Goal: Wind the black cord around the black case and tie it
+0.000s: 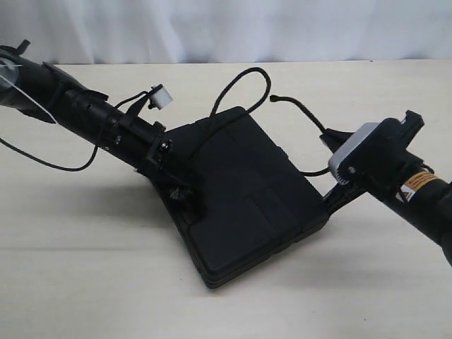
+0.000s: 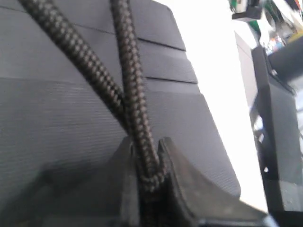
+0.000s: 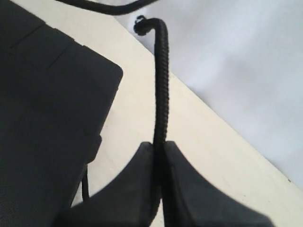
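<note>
The black case (image 1: pixel 247 198) lies flat and skewed in the middle of the table. The black cord (image 1: pixel 268 85) arcs in a loop beyond the case's far corner, and its free end points back toward the left. My left gripper (image 1: pixel 185 198) sits at the case's left edge, shut on two strands of the cord (image 2: pixel 132 94) that meet between the jaws (image 2: pixel 147 161) over the grooved lid (image 2: pixel 57 118). My right gripper (image 1: pixel 328 134) hovers past the case's right corner, shut (image 3: pixel 158 151) on the cord (image 3: pixel 162 85) a short way from its end, beside the case (image 3: pixel 42 118).
The pale wooden table (image 1: pixel 85 282) runs to a white curtain at the back. A thin smooth cable (image 1: pixel 49 164) hangs from the left arm over the table. A small white part (image 1: pixel 161 97) sticks up from that arm.
</note>
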